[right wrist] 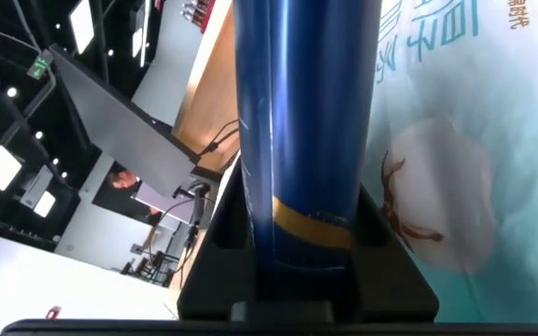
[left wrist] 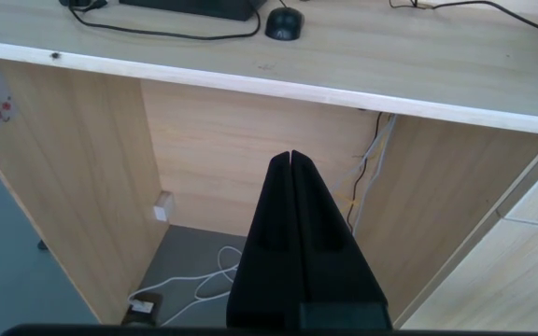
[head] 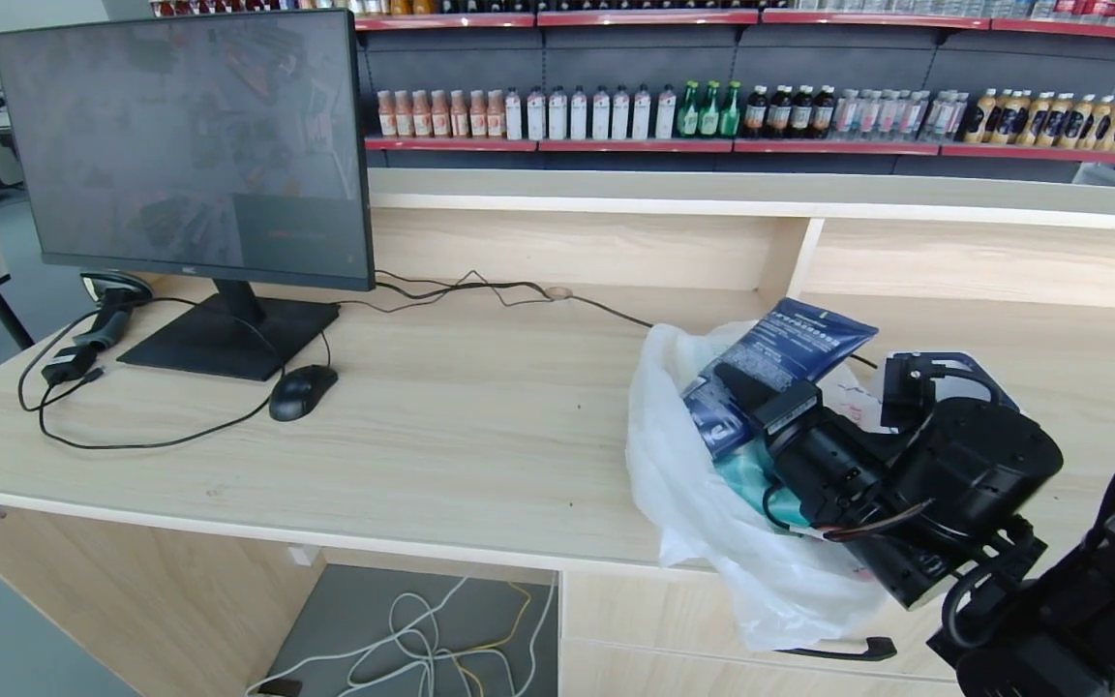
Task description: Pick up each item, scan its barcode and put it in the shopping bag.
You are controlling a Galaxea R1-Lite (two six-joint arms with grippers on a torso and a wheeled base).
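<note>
My right gripper (head: 743, 385) is shut on a dark blue packet (head: 792, 350) and holds it upright in the mouth of the white plastic shopping bag (head: 688, 484), at the counter's front right. In the right wrist view the dark blue packet (right wrist: 304, 103) runs between the two fingers of my right gripper (right wrist: 304, 229). A teal and white packet (right wrist: 465, 177) lies right behind it, inside the bag, and the same teal packet (head: 749, 476) peeks out under the wrist. My left gripper (left wrist: 290, 161) is shut on nothing and hangs below the counter's front edge (left wrist: 250, 82).
A handheld barcode scanner (head: 110, 312) rests in its stand at the far left of the wooden counter (head: 480, 426), beside a monitor (head: 190, 145) and a mouse (head: 303, 390). Cables trail across the counter. A raised back ledge (head: 616, 194) borders the counter.
</note>
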